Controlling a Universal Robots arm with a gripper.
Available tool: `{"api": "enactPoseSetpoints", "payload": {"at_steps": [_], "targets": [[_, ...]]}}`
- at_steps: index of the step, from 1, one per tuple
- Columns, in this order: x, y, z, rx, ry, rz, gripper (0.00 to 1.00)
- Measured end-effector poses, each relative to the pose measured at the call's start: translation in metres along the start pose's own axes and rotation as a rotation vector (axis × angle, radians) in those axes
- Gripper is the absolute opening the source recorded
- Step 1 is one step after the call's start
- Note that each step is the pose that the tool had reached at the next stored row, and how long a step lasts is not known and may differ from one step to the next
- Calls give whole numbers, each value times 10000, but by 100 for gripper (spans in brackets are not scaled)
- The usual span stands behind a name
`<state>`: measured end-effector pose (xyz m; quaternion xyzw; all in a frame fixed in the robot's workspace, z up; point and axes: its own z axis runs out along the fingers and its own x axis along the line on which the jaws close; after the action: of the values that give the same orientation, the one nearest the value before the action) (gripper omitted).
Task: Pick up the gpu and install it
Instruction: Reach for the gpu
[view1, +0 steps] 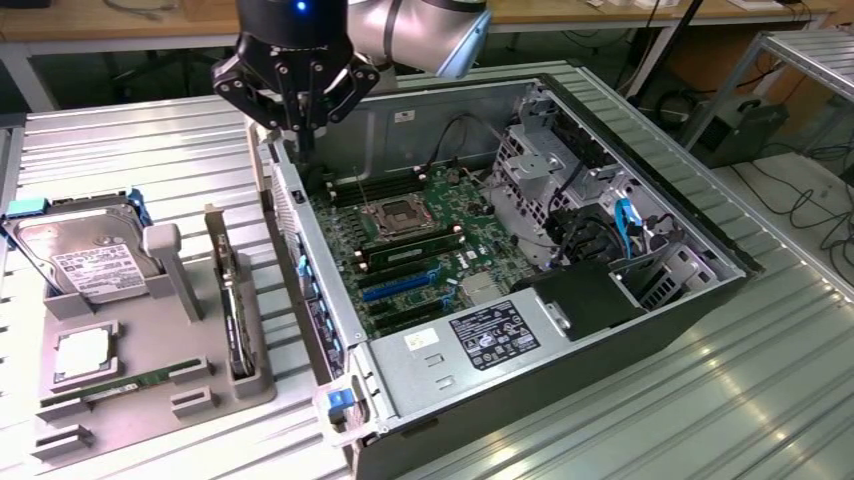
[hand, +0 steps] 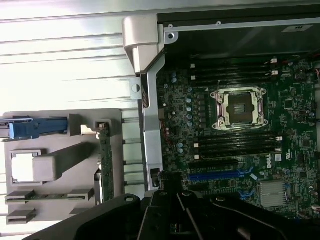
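Note:
The gpu (view1: 238, 318) stands on edge in a slot of the grey holder tray (view1: 200, 390), at the exterior view's left of the open computer case; only its thin dark edge and metal bracket show. In the wrist view the gpu (hand: 105, 157) is a narrow green strip in the tray (hand: 60, 165). My gripper (view1: 304, 135) hangs above the case's rear corner, over the side wall and apart from the card. Its black fingers meet, shut on nothing. In the wrist view the gripper (hand: 172, 192) sits over the case edge beside the blue expansion slot (hand: 220, 175).
The motherboard (view1: 400, 250) lies exposed in the case with an empty CPU socket (view1: 398, 215) and blue slots (view1: 400, 285). The tray also holds a silver hard drive (view1: 80, 262), a processor (view1: 83, 352) and a memory stick (view1: 114, 385). A drive cage (view1: 547, 180) stands inside.

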<state>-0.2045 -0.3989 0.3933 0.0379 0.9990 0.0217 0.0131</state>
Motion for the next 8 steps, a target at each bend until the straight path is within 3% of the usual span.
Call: {"api": "enactPoseSetpoints", "payload": {"at_steps": [8], "targets": [[41, -3, -2, 1, 1, -1, 11]]}}
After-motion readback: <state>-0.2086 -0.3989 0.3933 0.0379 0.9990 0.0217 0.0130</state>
